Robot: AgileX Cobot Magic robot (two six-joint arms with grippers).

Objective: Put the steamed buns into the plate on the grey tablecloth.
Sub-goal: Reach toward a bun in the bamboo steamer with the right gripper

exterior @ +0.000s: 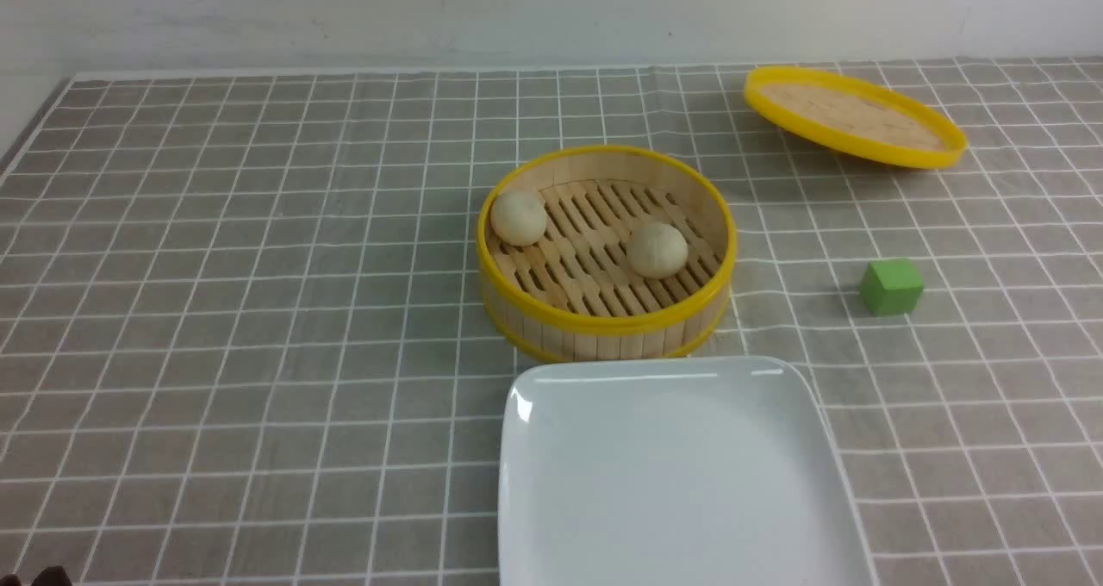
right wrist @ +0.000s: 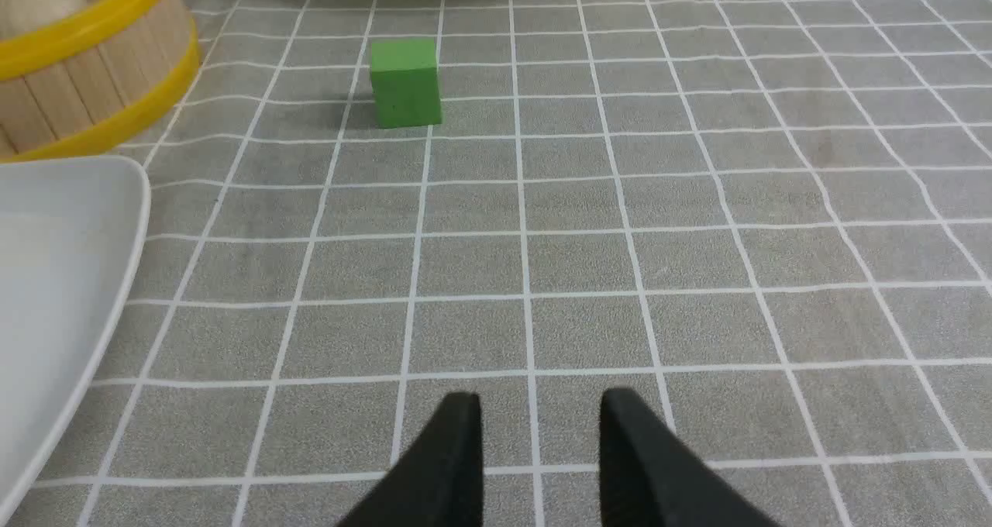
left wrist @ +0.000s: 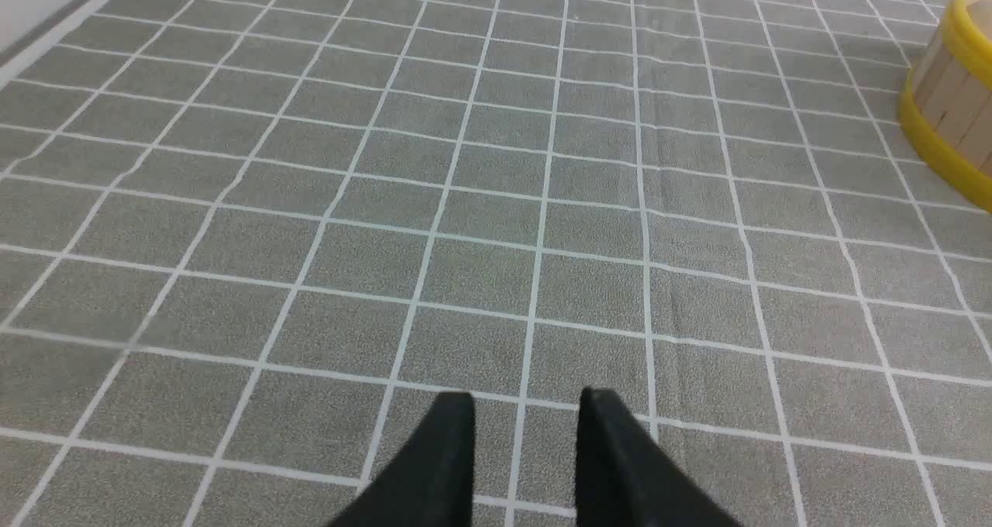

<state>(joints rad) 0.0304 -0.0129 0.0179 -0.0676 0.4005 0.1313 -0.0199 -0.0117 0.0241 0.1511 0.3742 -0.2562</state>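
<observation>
A grey tablecloth [exterior: 215, 310] of matte, finely grained cloth, ruled with thin white lines into small squares, is spread across nearly the whole front view. At the centre of the frame a round bamboo steamer basket [exterior: 603, 332] is set on it. The basket's wall is made of pale upright slats bound by glossy yellow bands at top and bottom, and its floor is made of parallel slats with gaps between them.

Both buns are found inside the basket, well apart. The left steamed bun [exterior: 519, 217] is lodged against the wall at the basket's upper left, and the right steamed bun [exterior: 657, 249] is placed right of its centre. Both are smooth, matte, cream-white balls.

The plate [exterior: 672, 483], glossy white and square with rounded corners and a shallow raised rim, is laid at the lower centre of the frame, just beside the basket's near wall.

A flat round lid [exterior: 853, 116] with a yellow rim and a pale tan face is seen at the upper right. A matte green cube [exterior: 891, 286] is set at the right, well apart from the basket.

In the wrist views, the left claw [left wrist: 525, 395] and the right claw [right wrist: 535, 397] are each shown over bare cloth. Their tapered black fingers are spread a little, with nothing held between them.
</observation>
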